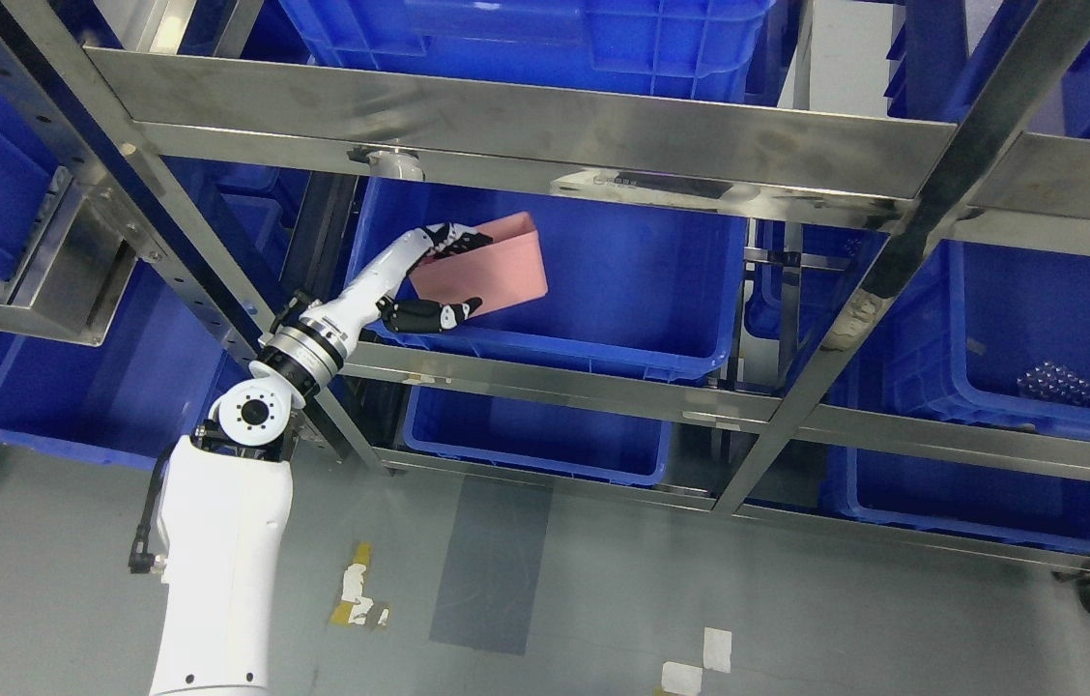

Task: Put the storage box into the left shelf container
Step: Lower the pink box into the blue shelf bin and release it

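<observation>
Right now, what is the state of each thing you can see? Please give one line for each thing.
Left hand: shut on the pink storage box.
Pink storage box: held tilted over the blue container, not yet released.
Blue container: on the metal shelf, open-topped, nothing visible resting inside.
Right blue bin: on shelf, holds small shiny items.

Brushed metal shelf frame (526, 126), glossy plastic bins (642, 290), matt pink box (497, 266).
</observation>
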You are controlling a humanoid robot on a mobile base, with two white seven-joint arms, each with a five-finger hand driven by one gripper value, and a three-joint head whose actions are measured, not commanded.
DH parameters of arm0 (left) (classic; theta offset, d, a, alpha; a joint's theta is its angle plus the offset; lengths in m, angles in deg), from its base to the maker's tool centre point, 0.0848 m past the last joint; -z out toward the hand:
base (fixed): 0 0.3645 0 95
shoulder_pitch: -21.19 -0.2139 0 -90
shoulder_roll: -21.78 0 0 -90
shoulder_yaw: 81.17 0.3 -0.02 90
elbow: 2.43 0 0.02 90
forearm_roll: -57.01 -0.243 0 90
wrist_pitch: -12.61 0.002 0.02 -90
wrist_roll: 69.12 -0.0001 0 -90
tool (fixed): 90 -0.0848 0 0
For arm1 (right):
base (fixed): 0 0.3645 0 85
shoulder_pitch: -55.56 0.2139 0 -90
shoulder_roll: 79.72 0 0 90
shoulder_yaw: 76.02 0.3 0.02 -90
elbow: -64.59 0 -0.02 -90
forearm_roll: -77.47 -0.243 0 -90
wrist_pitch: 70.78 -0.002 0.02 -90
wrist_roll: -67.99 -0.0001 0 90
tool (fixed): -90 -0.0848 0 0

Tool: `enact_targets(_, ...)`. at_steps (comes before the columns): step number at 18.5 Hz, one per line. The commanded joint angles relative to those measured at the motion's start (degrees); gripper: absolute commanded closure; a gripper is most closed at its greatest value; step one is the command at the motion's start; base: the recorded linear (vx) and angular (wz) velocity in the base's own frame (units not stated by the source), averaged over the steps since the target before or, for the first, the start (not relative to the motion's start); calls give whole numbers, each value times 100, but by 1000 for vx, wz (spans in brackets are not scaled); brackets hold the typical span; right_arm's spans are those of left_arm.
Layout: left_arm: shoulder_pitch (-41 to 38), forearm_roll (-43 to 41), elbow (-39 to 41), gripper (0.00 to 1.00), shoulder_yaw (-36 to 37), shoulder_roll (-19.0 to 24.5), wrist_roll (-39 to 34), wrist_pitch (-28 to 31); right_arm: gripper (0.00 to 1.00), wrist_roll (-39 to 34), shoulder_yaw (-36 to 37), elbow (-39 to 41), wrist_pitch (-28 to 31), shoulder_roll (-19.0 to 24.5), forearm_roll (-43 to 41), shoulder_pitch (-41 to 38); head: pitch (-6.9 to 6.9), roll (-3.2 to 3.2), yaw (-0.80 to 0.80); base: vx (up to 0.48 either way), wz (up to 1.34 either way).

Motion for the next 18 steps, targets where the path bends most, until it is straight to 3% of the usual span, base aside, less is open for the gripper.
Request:
enact_targets(1, 293, -1, -217, 37, -41, 100, -180, 53, 0, -27, 18, 100, -4, -100, -9, 35, 0, 0, 0, 0, 0)
enact_targets(4, 302, -1, -217, 29, 29, 100, -180, 97, 0, -18, 18, 100, -4, -100, -9, 35, 0, 0, 0, 0, 0)
enact_targets(7, 66, 96, -208, 12, 266, 100, -163, 106, 0, -18, 18, 100, -4, -100, -9, 35, 0, 0, 0, 0, 0)
enact_targets(10, -251, 1050, -59, 2, 609, 100, -189, 71, 0, -18, 18, 100, -4, -100, -9, 35, 0, 0, 0, 0, 0)
enact_targets(13, -864, 2027, 685, 1, 689, 100, -372, 106, 0, -18, 18, 100, -4, -100, -9, 35, 0, 0, 0, 0, 0)
enact_targets(15, -1479, 2284, 1266, 1, 794, 100, -819, 106, 0, -18, 18, 100, -4, -100, -9, 35, 0, 0, 0, 0, 0)
enact_targets(18, -2253, 2574, 2162, 1, 970, 100, -2144, 106, 0, -27, 18, 100, -4, -100, -9, 35, 0, 0, 0, 0, 0)
